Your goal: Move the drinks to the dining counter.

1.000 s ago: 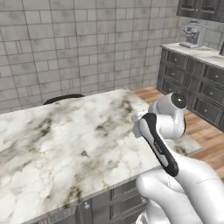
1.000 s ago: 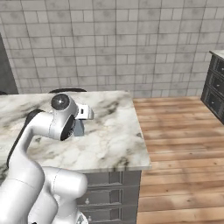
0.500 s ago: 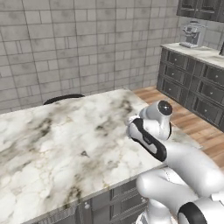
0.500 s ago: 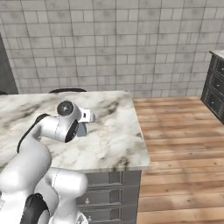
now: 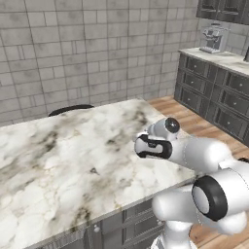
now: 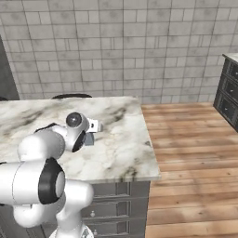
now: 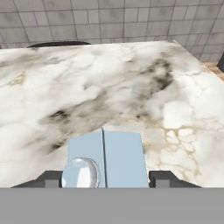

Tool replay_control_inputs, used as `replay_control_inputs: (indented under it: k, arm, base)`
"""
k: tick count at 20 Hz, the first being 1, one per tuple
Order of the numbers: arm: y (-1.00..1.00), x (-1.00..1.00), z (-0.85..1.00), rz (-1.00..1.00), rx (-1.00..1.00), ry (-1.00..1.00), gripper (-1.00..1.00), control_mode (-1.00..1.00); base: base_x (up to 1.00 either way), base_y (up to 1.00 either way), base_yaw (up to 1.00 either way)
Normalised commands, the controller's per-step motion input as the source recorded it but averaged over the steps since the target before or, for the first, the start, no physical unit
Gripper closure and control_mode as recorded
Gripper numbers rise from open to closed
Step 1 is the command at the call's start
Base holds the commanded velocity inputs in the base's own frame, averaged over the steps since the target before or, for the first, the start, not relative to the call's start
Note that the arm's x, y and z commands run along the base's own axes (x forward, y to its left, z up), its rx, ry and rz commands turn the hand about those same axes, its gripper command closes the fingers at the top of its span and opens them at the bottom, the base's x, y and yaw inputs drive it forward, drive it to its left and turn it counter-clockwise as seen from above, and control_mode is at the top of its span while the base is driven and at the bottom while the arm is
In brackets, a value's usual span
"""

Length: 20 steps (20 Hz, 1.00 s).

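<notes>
1. My pincer (image 7: 105, 177) is closed partway on the light blue carton (image 7: 111, 159). In the hand view its two dark fingertips (image 7: 164, 178) sit tight against the carton's left and right sides, so I have hold of it.
2. The carton's gabled top faces the hand camera — a ridge line runs up its middle, and a round pale cap (image 7: 81, 173) sits on the left slope.
3. From the right base view, a small blue-grey corner of the carton (image 6: 89, 138) peeks out just beside my wrist, above the near right part of the marble slab.
4. I cannot tell whether the carton's base touches the tabletop or hangs just above it.
5. The dining counter (image 5: 63, 160) is the broad white marble tabletop with grey-brown veins, over dark grey panelled cabinets (image 6: 116, 207). My arm (image 5: 194, 153) reaches over its near right edge.
6. At the far side of the tabletop the dark curved top of a chair (image 5: 70, 109) shows against the grey tiled wall (image 6: 121, 46).
7. To the right lies wooden flooring (image 6: 195, 158). Further right, in the left base view, stand dark cabinets (image 5: 214, 97) with a coffee machine (image 5: 212, 38) on their pale worktop.
</notes>
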Motion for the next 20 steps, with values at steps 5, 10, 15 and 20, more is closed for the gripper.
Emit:
replay_control_inputs:
  k: [5, 10, 15, 20]
  arm:
    - [0.07, 0.48, -0.36, 0.00, 0.00, 0.01, 1.00, -1.00]
    - [0.04, 0.43, -0.32, 0.00, 0.00, 0.02, -1.00, -1.00]
    - [0.01, 0.12, -0.21, 0.00, 0.00, 0.00, -1.00, -1.00]
    - [0.14, -0.29, 0.00, 0.00, 0.00, -0.04, -1.00, -1.00]
  base:
    - [0.00, 0.00, 0.00]
    - [0.00, 0.00, 0.00]
    - [0.00, 0.00, 0.00]
    - [0.00, 0.00, 0.00]
